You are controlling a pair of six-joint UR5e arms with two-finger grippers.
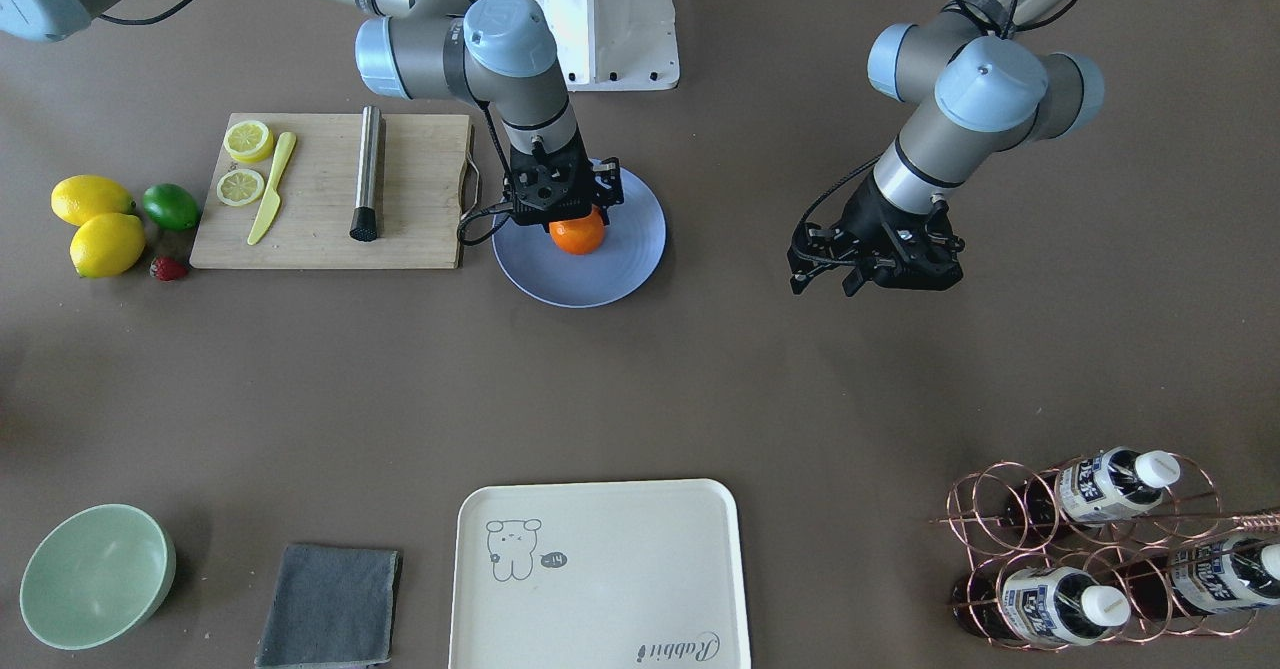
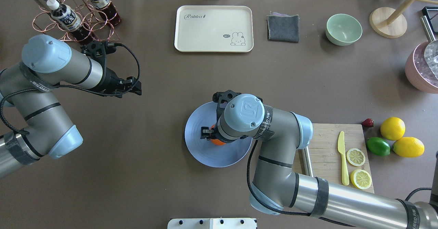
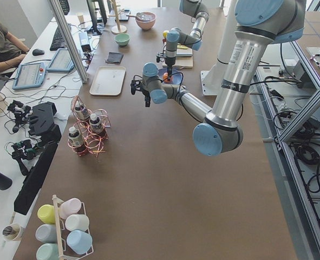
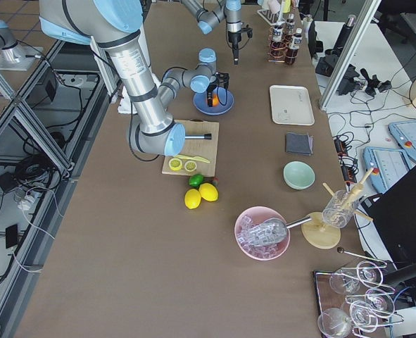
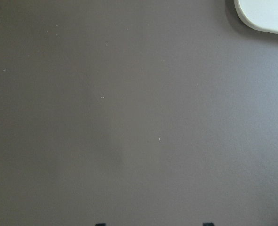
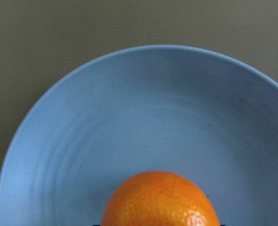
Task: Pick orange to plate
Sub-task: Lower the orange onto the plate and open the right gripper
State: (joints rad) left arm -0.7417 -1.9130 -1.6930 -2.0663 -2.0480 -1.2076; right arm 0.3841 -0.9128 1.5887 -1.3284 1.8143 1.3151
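The orange [image 1: 578, 234] sits low over the middle of the light blue-grey plate [image 1: 620, 269], and I cannot tell whether it touches the plate. My right gripper [image 1: 566, 217] comes straight down on it and is open around the orange. In the right wrist view the orange [image 6: 160, 200] fills the bottom centre with the plate [image 6: 129, 117] behind it. From overhead the right wrist covers most of the orange [image 2: 215, 142]. My left gripper [image 1: 828, 281] hangs open over bare table, well away from the plate.
A wooden cutting board [image 1: 320, 239] with lemon slices, a yellow knife and a steel muddler lies beside the plate. Two lemons [image 1: 100, 229], a lime and a strawberry sit past it. A cream tray [image 1: 600, 569], grey cloth, green bowl [image 1: 95, 574] and bottle rack [image 1: 1090, 549] line the far edge.
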